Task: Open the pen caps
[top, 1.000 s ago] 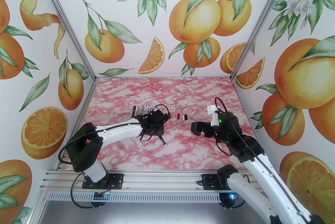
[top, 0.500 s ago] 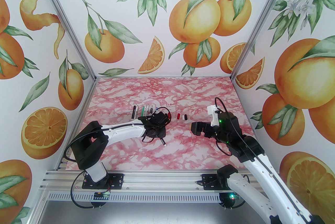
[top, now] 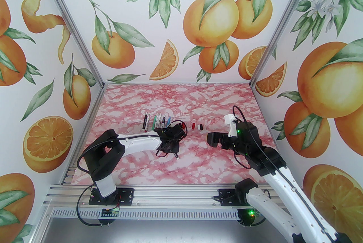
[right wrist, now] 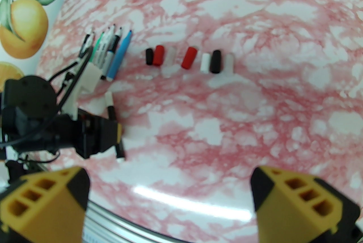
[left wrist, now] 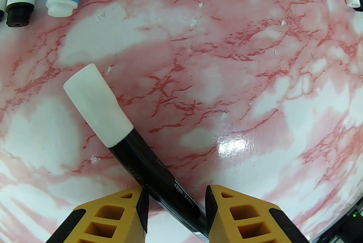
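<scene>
The left gripper [left wrist: 176,195], fingers narrow about the black pen [left wrist: 158,168] lying on the marble table [left wrist: 227,66], contact firmness untellable, should clamp the barrel squarely, leaving the white cap [left wrist: 96,105] exposed for the wide-open, empty right gripper [right wrist: 170,179].

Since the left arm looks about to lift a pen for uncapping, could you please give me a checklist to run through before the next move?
1. Black pen lies between the fingers of the left end effector: ok.
2. Grip on the barrel is firm: cannot tell; the fingers sit close against it.
3. White cap is on the pen and sticks out clear of the fingers: ok.
4. Right end effector is open and empty: ok.
5. Right end effector is lined up on the white cap: not ok; it sits well off to the right.
6. Row of loose caps lies apart from the pen: ok.
</scene>
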Robot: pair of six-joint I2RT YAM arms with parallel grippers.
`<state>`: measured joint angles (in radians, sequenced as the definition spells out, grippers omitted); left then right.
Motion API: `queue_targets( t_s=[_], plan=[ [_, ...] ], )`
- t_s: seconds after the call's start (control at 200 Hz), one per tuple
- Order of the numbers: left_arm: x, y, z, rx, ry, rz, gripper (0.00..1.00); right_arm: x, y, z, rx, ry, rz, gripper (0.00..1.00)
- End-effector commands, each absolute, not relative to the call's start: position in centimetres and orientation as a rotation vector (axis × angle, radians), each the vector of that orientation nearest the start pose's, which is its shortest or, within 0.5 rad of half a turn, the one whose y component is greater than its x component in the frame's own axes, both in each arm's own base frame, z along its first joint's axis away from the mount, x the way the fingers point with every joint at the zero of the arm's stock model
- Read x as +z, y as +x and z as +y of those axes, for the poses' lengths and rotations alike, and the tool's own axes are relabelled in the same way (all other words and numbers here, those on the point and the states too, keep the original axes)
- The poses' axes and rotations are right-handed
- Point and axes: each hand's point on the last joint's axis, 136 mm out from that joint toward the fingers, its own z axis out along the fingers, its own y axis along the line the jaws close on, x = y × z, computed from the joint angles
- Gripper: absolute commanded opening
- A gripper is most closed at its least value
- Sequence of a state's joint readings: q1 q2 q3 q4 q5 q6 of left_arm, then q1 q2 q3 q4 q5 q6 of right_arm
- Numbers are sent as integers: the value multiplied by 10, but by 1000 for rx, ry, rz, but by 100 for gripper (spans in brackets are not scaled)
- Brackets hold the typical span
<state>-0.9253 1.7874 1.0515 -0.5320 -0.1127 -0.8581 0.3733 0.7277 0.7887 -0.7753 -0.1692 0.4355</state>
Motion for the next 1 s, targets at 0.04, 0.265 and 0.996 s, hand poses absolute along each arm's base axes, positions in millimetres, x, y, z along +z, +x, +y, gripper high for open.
queue_targets(
  t_s=[0.04, 0.265, 0.996],
  plan=[
    [13, 233, -271, -139, 107, 2875, 31, 198, 218, 120, 626, -13, 2367, 100],
    [13, 227, -245, 84, 263, 2903, 28, 199, 218, 120, 625, -11, 2368, 100],
    [63, 252, -291, -194, 497, 2775, 17, 184, 231, 149, 876, 123, 2360, 92]
  ],
)
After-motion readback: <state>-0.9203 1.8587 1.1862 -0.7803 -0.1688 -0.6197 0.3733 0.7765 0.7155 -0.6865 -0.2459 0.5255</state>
